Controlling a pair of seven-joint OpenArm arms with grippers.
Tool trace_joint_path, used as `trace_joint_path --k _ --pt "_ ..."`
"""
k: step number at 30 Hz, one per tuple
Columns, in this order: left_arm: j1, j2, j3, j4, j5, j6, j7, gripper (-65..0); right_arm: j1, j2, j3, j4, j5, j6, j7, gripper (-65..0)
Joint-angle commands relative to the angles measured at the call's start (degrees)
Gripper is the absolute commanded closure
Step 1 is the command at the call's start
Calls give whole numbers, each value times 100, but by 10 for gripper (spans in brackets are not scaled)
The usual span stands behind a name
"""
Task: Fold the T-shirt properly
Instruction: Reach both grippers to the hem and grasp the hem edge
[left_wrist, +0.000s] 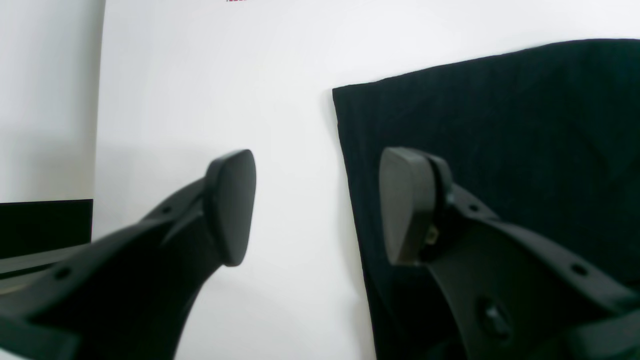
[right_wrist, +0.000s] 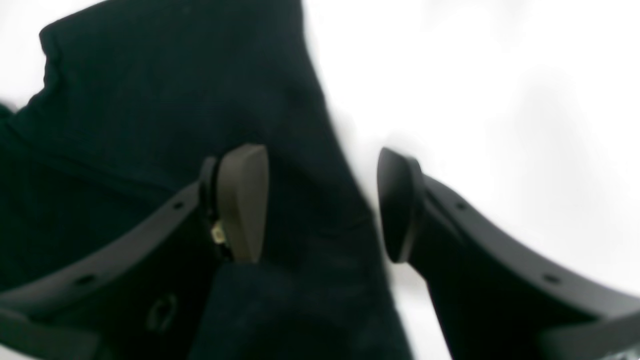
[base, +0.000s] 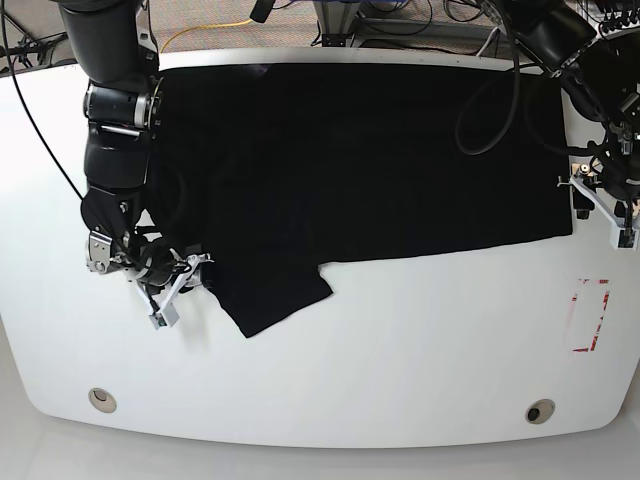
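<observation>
The T-shirt (base: 350, 170) is spread flat on the white surface (base: 400, 350). The left hand (left_wrist: 317, 205) is held spread, straddling the shirt's edge without contact. The right hand (right_wrist: 322, 205) is likewise spread, with one finger over the sleeve; nothing is pinched.

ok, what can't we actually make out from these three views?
- T-shirt print: none shows in any view; the cloth reads plain black in the base view.
- Shirt's left edge, base view: covered by the right arm.
- Right wrist view: blurred; sleeve seams unclear, and whether the right gripper touches the cloth.
- Left wrist view: the shirt is cut off at the frame's right edge, partly behind the left gripper.
</observation>
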Motion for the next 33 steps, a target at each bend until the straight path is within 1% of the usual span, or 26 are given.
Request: trace_joint_path --k 1,3,5,8,9,11,13,15,16,17,19,22,27,29,33 --pt "-78 -82 -3 90 -61 -3 -124 -367 148 83 -55 -88 63 52 225 -335" --pt "-104 -82 -3 90 -61 -3 -124 -367 131 56 -91 -88 116 52 216 -335" --pt "-113 -91 -3 63 -52 -3 -124 -369 43 -84 -178 -70 116 52 208 -335" --pt "-122 -109 6 -227 -52 -3 -159 -369 8 -172 -187 -70 63 52 208 -333" --pt "-157 -126 6 -429 -52 -3 -159 -371 -1 -190 -187 -70 63 52 208 -319" --pt "-359 -232 -11 -754 -52 -3 -203 -371 -1 -199 -187 -79 63 52 208 -263" --pt "-535 -346 -29 -1220 -52 -3 -291 -371 -1 -199 -205 -79 81 52 208 -170" --pt "-632 -425 -20 -1669 -52 1 -423 -371 -1 -199 -205 -79 72 52 208 -90" --pt "-693 -478 -3 -1924 -52 168 -590 -371 -1 -199 -205 -79 63 52 208 -57" --pt "-728 -496 -3 -2055 -52 256 -687 -371 -1 -199 -205 -79 63 52 208 -49" --pt "-887 -548 6 -2592 -52 458 -1100 -372 8 -199 -205 -79 81 52 208 -49" --pt "-1098 -671 33 -3260 -52 467 -1364 -372 8 -199 -205 -79 107 52 208 -49" --pt "-1405 -874 349 -4359 -70 493 -1839 -372 8 -199 -205 -79 107 52 208 -49" --pt "-1440 -882 384 -4570 -70 493 -2032 -372 8 -199 -205 -70 116 52 208 -49" --pt "-1449 -882 411 -4781 -61 493 -2137 -372 8 -199 -187 -70 116 52 208 -49"
